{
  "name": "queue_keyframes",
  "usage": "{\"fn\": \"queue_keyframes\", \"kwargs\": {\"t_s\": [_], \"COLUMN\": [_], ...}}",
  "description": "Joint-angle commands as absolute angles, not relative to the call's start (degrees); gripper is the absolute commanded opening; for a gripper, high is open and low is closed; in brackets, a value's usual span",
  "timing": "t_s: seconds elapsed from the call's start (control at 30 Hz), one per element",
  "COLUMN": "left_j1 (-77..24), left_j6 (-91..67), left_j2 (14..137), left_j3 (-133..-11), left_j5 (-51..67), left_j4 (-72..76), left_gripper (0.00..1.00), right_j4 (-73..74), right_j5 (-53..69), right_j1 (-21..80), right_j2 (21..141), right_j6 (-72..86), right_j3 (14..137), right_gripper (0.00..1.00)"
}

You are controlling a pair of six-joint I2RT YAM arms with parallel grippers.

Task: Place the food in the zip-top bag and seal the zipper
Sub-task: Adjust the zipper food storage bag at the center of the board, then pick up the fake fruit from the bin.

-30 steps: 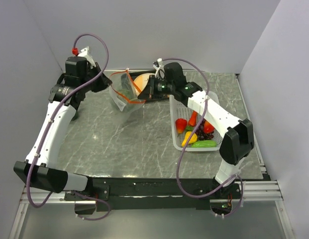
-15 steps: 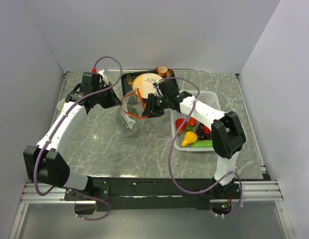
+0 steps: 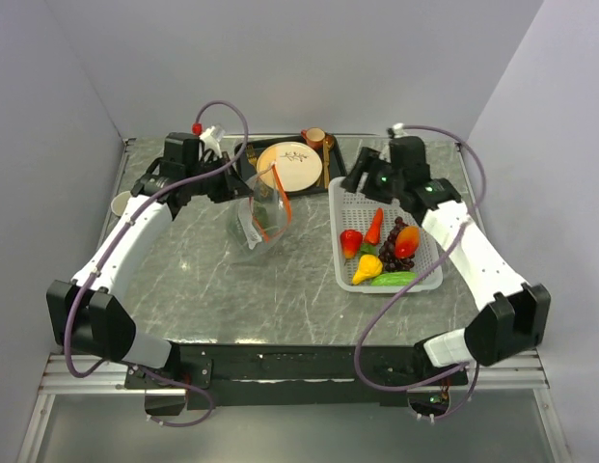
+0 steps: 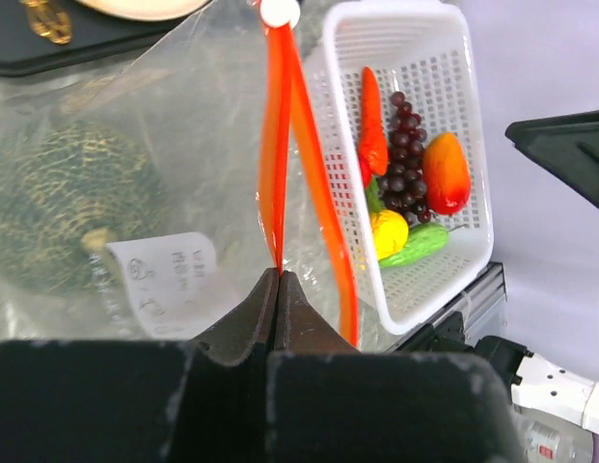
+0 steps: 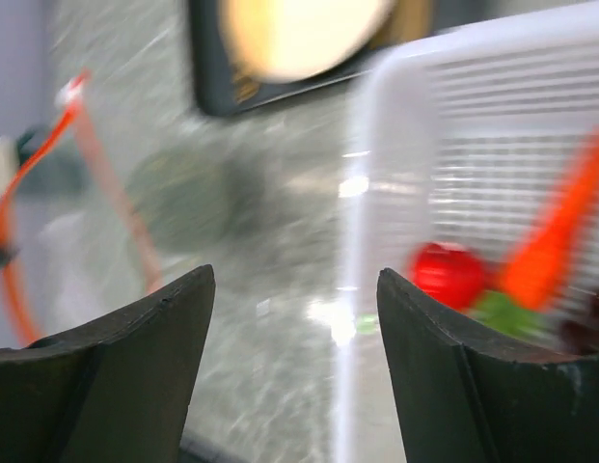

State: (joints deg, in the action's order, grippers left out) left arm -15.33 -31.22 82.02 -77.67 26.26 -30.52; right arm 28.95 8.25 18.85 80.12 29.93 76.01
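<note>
Since half a second ago the right gripper point(image 3: 360, 181) has pulled away from the zip-top bag point(image 3: 260, 220) and now hangs, jaws parted and empty, over the far left corner of the white basket point(image 3: 432, 282). Left gripper point(image 4: 278, 277) is clenched on the zipper point(image 4: 278, 145), holding the bag mouth up off the desk point(image 3: 222, 289); the melon point(image 4: 58, 207) lies inside. Remaining food point(image 3: 394, 253) sits in the basket, just nearside of the right gripper, which is the nearer arm. The carrot point(image 3: 375, 227) lies closest, its long axis running far-to-near.
</note>
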Motion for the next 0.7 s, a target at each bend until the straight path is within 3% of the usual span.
{"fn": "queue_keyframes", "kwargs": {"t_s": [0.0,0.2,0.3,0.67], "left_j1": [-17.75,-18.9,-18.98,-19.6], "left_j6": [-32.17,-32.17,-31.73,-32.34], "left_j2": [83.67,84.55,84.81,84.03], "left_j3": [-79.98,-79.98,-80.33,-78.93], "left_j5": [27.6,27.25,26.9,27.25], "left_j4": [-27.51,-27.68,-28.12,-26.9], "left_gripper": [0.01,0.01,0.01,0.01], "right_j4": [38.83,42.7,44.65,45.62], "right_j5": [-2.27,-7.9,-13.71,-1.51], "right_j1": [16.97,16.52,15.12,11.16], "right_j2": [78.4,72.43,70.32,69.78], "right_j6": [26.98,29.17,30.76,26.37], "right_j3": [70.85,64.87,63.37,59.95], "right_gripper": [0.76,0.76,0.83,0.8]}}
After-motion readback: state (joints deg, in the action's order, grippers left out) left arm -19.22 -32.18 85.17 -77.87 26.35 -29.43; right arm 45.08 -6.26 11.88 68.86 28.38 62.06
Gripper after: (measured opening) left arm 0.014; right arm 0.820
